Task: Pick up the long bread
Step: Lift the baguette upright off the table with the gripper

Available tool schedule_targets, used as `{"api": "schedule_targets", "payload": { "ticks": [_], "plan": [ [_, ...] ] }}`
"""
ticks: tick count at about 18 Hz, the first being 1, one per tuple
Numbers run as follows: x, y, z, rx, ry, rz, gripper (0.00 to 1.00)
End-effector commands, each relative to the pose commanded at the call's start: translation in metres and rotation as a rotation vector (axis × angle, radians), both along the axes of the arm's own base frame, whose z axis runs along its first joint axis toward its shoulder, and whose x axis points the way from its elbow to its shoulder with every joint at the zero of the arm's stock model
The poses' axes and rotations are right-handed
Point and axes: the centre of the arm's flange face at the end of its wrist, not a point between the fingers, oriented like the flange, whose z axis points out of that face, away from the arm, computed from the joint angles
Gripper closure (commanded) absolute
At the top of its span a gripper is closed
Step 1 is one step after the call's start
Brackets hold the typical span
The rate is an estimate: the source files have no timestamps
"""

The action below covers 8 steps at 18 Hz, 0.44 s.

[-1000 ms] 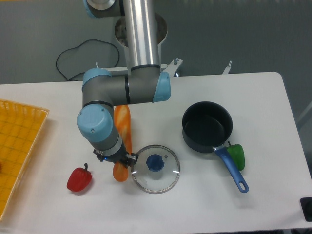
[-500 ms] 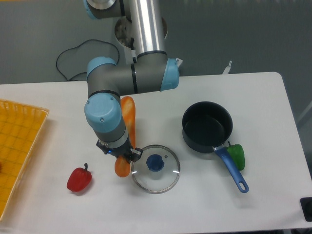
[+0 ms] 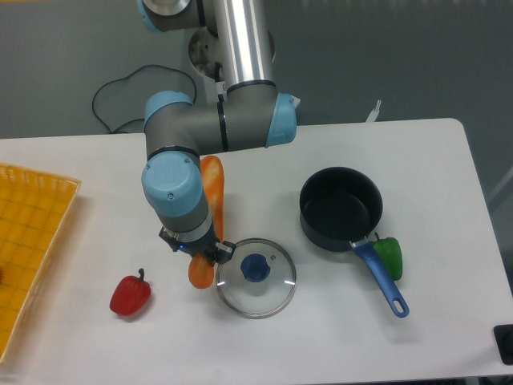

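Seen from above: a white table with its far edge along the top and its right edge running down past a dark pot. Robot arm reaching down from the top centre, wrist folded over the left-middle of the table. Gripper pointing down, mostly hidden under the wrist housing; jaw spacing impossible to tell from this view.

Long bread, orange-golden, held off the table by the gripper, lengthwise toward the camera directly under the wrist, its middle covered by the arm, its near rounded end showing just left of a glass lid. Lid flat on the table with a blue knob, its rim lower than the bread's near end.

Left of the bread, a red pepper, apart from it. At the far left edge, a yellow basket, partly out of frame. To the right, a black saucepan with a blue handle, and a green pepper against that handle. Open white surface along the near edge and in the far-right corner.
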Motion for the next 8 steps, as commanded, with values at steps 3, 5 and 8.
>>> {"api": "schedule_targets", "payload": {
  "ticks": [3,5,8],
  "plan": [
    [0.0015,-0.0018,0.0,-0.002,-0.003,0.0,0.6],
    [0.0017,-0.0019,0.001,0.001,-0.003,0.0,0.6],
    [0.0008,-0.0023,0.001,0.001,-0.003,0.002,0.6]
  ]
}}
